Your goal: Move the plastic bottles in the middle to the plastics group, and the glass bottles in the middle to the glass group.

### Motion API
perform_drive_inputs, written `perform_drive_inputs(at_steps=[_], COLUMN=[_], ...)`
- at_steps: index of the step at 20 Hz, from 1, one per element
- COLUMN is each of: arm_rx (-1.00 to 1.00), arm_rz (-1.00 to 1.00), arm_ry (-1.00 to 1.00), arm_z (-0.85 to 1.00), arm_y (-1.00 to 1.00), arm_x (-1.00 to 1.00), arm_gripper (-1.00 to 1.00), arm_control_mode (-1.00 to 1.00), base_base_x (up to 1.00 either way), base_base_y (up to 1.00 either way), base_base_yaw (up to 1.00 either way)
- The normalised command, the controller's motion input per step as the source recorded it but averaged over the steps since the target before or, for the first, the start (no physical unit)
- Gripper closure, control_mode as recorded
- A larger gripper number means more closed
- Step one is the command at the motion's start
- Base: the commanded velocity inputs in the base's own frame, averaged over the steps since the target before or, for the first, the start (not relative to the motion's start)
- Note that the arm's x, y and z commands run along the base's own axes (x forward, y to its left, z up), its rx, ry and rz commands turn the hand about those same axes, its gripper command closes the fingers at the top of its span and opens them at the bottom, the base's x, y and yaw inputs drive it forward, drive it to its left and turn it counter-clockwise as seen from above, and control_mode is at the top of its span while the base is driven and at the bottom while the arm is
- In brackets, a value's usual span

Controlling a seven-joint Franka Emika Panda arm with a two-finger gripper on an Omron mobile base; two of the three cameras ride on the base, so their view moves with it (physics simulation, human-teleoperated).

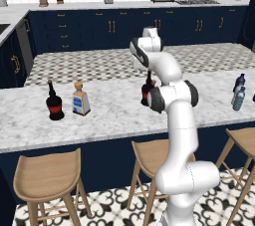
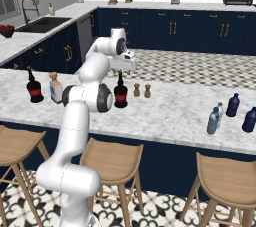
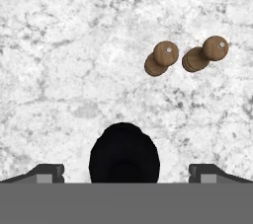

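Black bottle (image 3: 124, 151) between the spread fingers (image 3: 49, 172)

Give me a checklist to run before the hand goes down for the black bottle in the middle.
1. Hand open: ok, fingers stand wide on either side.
2. Hand over the middle black bottle: ok, in the hand view its dark round top sits between the fingers.
3. Bottle upright on the counter: ok.
4. Room around the bottle: ok, the two brown shakers stand apart from it, to one side.
5. Glass group free to receive it: ok, the twin black bottle and the square clear bottle stand with bare counter beside them.
6. Height of the hand above the bottle: cannot tell.
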Motion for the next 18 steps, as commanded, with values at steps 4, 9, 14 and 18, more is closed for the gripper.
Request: perform_drive_inputs(at_steps=[4, 9, 14, 18], arm_rx=[0.00, 0.00, 0.00, 0.00], arm_rz=[0.00, 0.00, 0.00, -0.02], arm_ry=[0.00, 0.00, 0.01, 0.02], arm_z=[-0.27, -0.06, 0.04, 0.00], arm_y=[0.00, 0.09, 0.14, 0.01], arm_x=[-0.03, -0.01, -0.02, -0.09], arm_gripper=[-1.00, -1.00, -1.00, -1.00], arm_control_mode=[-1.00, -1.00, -1.00, -1.00], base_base_x=[0.00, 0.00, 0.00, 0.00], base_base_y=[0.00, 0.00, 0.00, 0.00], base_base_yaw=[0.00, 0.00, 0.00, 0.00])
